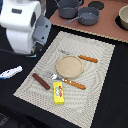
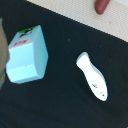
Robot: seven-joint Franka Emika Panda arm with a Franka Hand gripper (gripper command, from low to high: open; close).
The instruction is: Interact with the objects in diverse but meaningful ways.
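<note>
On dark tabletop (image 1: 15, 95), at placemat's (image 1: 95, 90) 9 o'clock: small white-blue toy (image 1: 10, 72), likely light, rigid, slick plastic, best pinched across narrow waist; fingers out of frame, spread impossible to tell.

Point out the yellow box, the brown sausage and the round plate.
yellow box (image 1: 59, 93), exterior view, middle of its labelled top.
brown sausage (image 1: 41, 81), exterior view, mid-length.
round plate (image 1: 68, 65), exterior view, its bare centre.
</note>
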